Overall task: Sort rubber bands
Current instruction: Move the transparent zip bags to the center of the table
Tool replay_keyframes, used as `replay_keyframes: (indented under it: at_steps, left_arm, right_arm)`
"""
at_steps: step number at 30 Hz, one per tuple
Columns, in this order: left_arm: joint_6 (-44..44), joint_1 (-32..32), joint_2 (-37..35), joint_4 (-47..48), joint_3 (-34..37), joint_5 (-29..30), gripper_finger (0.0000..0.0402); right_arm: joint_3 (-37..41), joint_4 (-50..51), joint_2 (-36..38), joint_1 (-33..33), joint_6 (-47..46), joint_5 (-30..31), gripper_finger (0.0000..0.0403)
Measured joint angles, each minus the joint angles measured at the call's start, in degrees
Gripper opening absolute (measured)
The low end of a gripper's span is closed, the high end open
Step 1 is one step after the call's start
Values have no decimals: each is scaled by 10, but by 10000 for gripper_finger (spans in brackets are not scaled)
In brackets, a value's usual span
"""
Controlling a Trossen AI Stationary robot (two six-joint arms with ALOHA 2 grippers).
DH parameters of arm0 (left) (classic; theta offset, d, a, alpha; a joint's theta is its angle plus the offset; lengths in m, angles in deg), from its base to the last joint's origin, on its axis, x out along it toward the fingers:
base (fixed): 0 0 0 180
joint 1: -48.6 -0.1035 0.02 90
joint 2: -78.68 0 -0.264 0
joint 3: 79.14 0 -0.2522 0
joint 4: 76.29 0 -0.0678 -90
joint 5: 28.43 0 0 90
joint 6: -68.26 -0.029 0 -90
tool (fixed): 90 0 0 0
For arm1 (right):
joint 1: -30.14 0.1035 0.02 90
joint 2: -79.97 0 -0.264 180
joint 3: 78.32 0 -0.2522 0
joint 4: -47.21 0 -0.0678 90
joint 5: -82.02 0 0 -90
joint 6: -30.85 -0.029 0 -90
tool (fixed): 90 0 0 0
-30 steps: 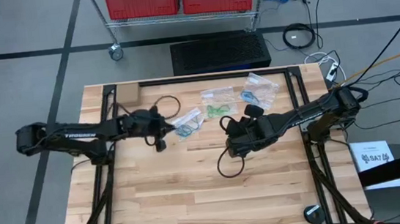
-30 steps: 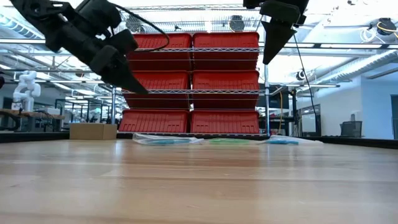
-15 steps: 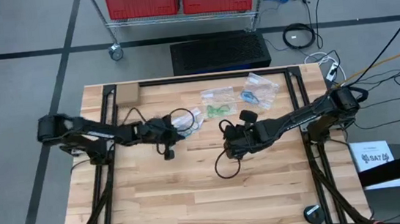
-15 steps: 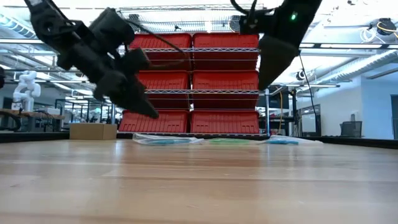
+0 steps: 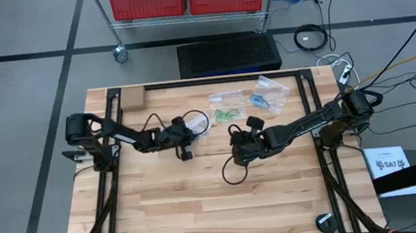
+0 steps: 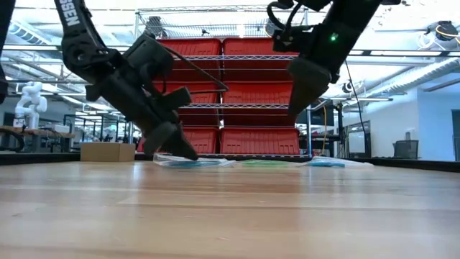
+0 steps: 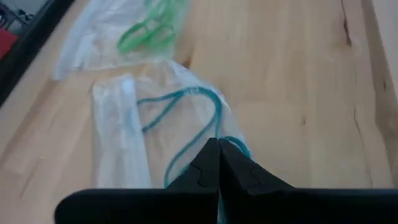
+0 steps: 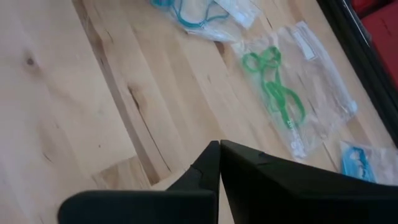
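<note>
in the last second i see my left gripper (image 5: 186,154) swing in from the table's left side and drop low, its fingers now pinched together and empty, tip just at the clear bag (image 7: 186,118) holding the teal rubber bands (image 7: 186,134). my right gripper (image 5: 237,159) pulls inward a little near mid-table, fingers likewise pressed together with nothing between them. the green rubber bands (image 8: 273,87) sit in their own bag (image 8: 311,93) toward the far edge, and a blue set (image 5: 260,100) lies bagged further right. i judge sorting looks largely done; both arms seem to be settling rather than reaching.
</note>
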Motion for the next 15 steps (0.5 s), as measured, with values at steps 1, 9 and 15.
replay_keyframes:
  at_steps: [1, 9, 15]
  left_arm:
    - [-4, 0, 6, 0, -2, 0, 2]
    - [-2, 31, 8, 85, -6, -8, 2]
    - [10, 82, -28, 136, -4, -13, 2]
  right_arm:
    - [0, -2, 0, 0, 0, 1, 1]
    - [0, -4, 0, 3, -7, -1, 0]
    - [0, -4, 0, 5, -9, -2, 0]
